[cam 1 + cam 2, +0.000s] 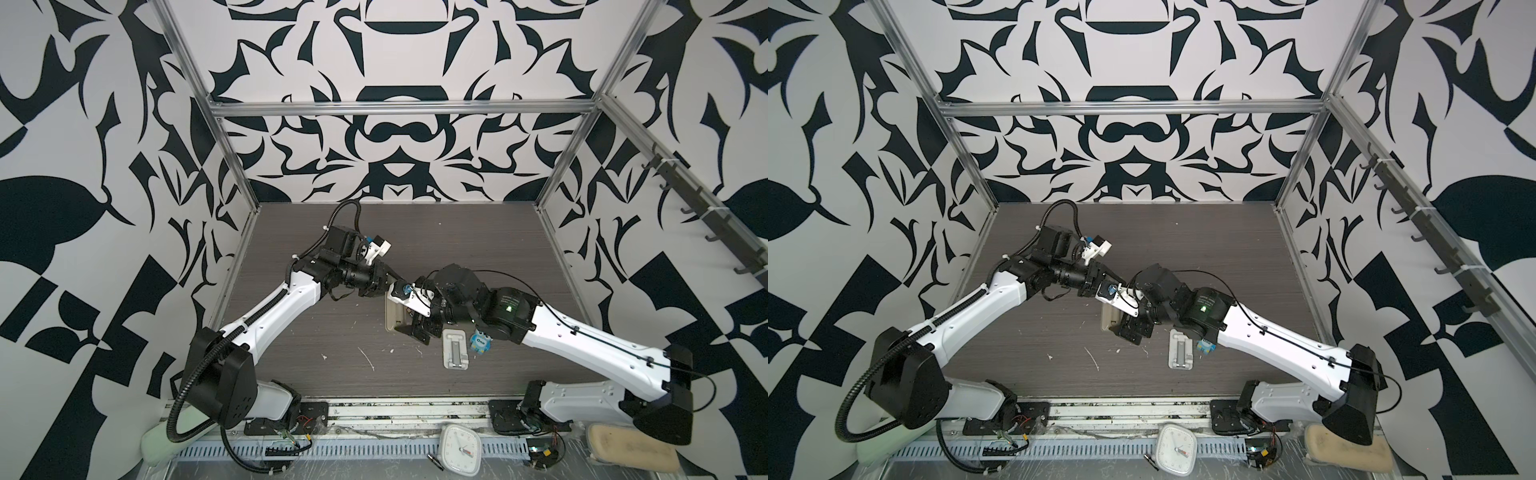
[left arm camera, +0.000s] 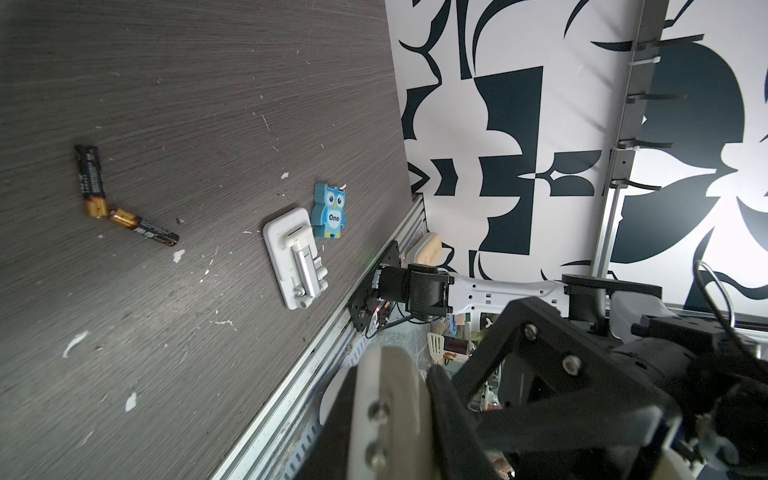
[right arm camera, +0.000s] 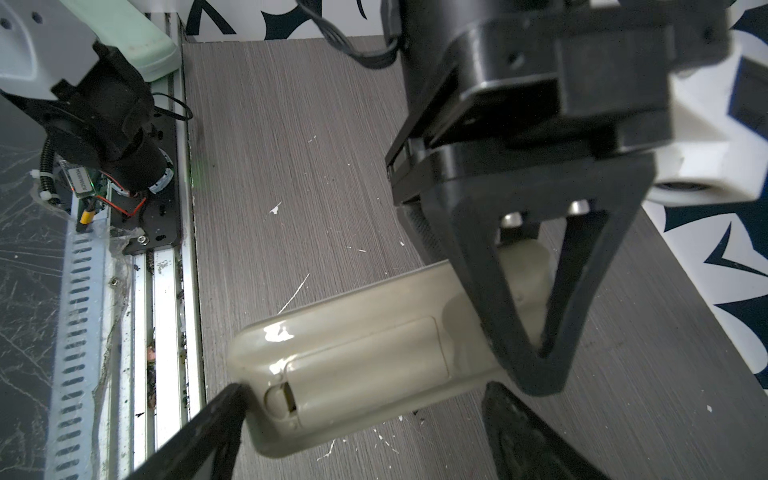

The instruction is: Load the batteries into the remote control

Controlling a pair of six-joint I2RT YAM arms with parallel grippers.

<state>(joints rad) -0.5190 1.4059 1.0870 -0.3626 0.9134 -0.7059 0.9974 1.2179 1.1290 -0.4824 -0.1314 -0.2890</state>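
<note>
While the left gripper [image 1: 386, 286] is clamped on the far end of the slim remote control [image 3: 353, 303], which is turned beige-grey back upward high above the dark wood-grain table [image 3: 291, 145], the right gripper [image 3: 365, 399] stands wide open astride the latch end. One of its fingers [image 3: 208, 428] is against the rounded tip, and it holds nothing.

To my eye the flat rectangular cover [image 3: 365, 361] is still on, so the bay is shut. A shove from that finger could skid or twist the remote out of such a narrow pinch, or knock the two crowded grippers together.

The two small dark batteries [image 2: 89, 178] with gold ends lie tip to tip on the table, apart from the flat silvery-white stand [image 2: 291, 257]. Being round, they may roll if nudged.
</note>
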